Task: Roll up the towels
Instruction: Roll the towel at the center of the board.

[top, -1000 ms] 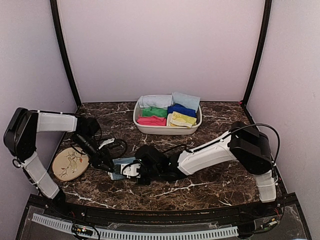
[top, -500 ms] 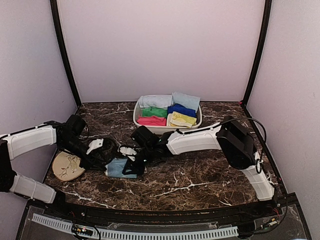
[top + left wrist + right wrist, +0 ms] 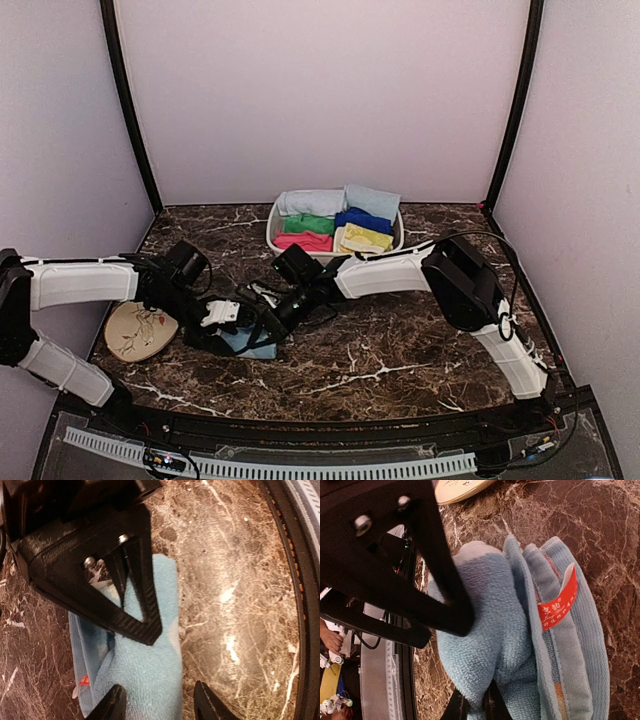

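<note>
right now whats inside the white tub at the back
Six rolled towels fill the tub: whitish, pale blue, green, dark blue, pink, yellow. They hide its floor and anything beneath.

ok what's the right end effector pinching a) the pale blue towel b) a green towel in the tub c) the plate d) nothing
a, the right wrist view shows the right end effector shut on a fold of the pale blue towel with the red tag.
</note>
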Robot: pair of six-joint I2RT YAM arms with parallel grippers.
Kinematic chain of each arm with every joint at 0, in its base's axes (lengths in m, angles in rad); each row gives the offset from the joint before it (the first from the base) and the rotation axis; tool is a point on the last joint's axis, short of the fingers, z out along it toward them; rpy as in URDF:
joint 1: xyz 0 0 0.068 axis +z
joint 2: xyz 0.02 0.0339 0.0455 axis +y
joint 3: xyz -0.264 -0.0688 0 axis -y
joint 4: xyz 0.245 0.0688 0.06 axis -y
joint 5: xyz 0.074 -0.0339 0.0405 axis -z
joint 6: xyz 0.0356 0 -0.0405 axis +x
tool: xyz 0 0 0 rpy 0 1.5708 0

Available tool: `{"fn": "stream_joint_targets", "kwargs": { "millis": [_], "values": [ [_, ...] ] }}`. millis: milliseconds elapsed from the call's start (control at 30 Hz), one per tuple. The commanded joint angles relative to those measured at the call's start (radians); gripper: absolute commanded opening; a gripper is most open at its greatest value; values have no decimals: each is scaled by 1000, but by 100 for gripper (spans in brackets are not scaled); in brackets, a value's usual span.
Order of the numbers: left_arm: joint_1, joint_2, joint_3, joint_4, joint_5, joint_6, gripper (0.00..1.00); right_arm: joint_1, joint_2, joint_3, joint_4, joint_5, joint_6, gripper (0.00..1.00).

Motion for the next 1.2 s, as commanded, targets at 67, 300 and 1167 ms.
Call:
{"fn": "stream_joint_targets", "kwargs": {
  "millis": [67,300,1167],
  "values": [
    [-23,84,17,85,-99,-21,42,8,45,-37,-93,-37,119,0],
    [-9,180,43,28,-79,-94,13,-3,-83,-202,128,80,149,18],
    [177,614,364,-392,228,-155,13,262,-538,-874,981,1758,-787,100]
  ]
}}
